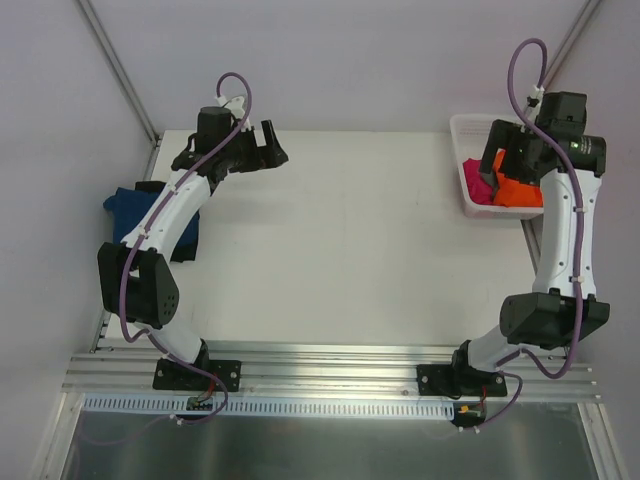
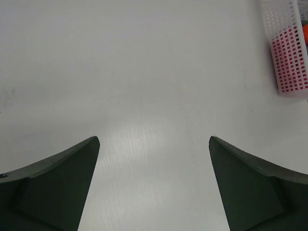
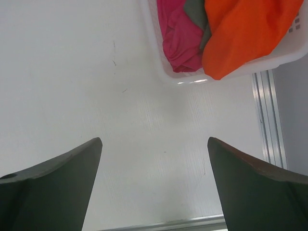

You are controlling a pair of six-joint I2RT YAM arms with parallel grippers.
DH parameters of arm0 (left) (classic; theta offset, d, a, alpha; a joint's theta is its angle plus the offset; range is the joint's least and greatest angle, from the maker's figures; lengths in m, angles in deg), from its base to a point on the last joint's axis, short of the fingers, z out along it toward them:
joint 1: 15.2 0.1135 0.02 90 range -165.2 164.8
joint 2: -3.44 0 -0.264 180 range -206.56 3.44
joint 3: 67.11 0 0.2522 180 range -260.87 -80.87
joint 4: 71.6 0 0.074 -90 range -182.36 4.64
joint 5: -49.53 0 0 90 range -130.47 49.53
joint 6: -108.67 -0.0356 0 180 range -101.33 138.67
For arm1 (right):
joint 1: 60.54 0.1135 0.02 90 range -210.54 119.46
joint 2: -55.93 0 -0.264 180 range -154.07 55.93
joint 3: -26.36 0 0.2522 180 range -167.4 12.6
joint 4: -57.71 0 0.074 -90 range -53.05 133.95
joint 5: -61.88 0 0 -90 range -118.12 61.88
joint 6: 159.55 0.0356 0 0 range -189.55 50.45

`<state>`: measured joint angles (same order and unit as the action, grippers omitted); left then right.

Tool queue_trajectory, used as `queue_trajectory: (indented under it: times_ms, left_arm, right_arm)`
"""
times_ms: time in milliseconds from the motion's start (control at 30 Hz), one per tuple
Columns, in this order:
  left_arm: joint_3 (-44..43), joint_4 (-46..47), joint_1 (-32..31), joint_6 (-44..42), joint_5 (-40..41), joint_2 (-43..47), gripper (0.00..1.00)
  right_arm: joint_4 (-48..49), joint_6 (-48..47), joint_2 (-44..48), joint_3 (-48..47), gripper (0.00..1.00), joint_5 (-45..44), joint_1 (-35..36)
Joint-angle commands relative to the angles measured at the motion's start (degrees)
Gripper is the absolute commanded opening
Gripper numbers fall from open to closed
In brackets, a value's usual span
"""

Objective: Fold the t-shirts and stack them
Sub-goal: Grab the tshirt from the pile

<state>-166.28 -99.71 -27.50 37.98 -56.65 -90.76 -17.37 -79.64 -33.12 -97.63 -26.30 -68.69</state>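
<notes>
The left gripper (image 2: 154, 139) had its jaws spread wide and gripped nothing; below it lay only bare table (image 2: 144, 72). The right gripper (image 3: 154, 139) was spread just as wide and was equally empty, hanging over the tabletop close beside the white lattice basket (image 3: 288, 53) at the far right.

In that basket three shirts lay crumpled together. The orange shirt (image 3: 245, 33) sat on top and spilled over the rim, the magenta shirt (image 3: 178, 38) was bunched against the wall nearest the middle of the table, and a sliver of the grey shirt (image 3: 195, 12) showed between the two. None of them showed a fold.

Well apart from these, at the table's left edge, the dark blue shirt (image 1: 122, 208) lay beneath the left arm (image 1: 175, 205), with black cloth (image 1: 186, 248) touching its near side. The arm hid most of both, so it could not be told whether they were folded or merely dropped there. No shirt lay on the open middle of the table.

As a judgement, the work looked partly done at most. The pair at the left might have been a finished stack, while the three in the basket all remained to be drawn out, flattened, folded and added. With the orange shirt uppermost and the right gripper nearest it, that one seemed the likely next pick
</notes>
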Motion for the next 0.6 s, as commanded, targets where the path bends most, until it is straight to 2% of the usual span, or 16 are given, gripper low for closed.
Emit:
queue_trajectory:
  times_ms: [0,133,167,267,367,567]
  left_arm:
    - [-1.3,0.9,0.1,0.9,-0.7,1.6,0.99]
    - [0.5,0.9,0.0,-3.0,0.0,1.7,0.99]
    - [0.6,0.9,0.0,-7.1,-0.7,1.6,0.99]
    - [0.1,0.9,0.0,-10.9,0.0,1.1,0.99]
    - [-1.6,1.0,0.0,-8.8,3.3,0.3,0.99]
    - [-4.8,1.5,0.0,-8.8,2.5,-1.3,0.99]
  right_arm:
    - [1.6,0.9,3.1,0.8,0.97,-4.8,-0.3]
    - [7.7,-0.2,3.8,6.1,0.97,-12.1,-0.3]
    - [7.6,-1.2,2.7,6.0,0.97,-12.5,-0.3]
    - [6.0,-3.7,-3.0,2.0,0.97,-12.5,-0.3]
    - [5.3,-5.0,-9.1,-5.2,0.97,-12.2,-0.3]
    - [9.9,-5.6,-16.5,-13.9,0.98,-17.8,-0.5]
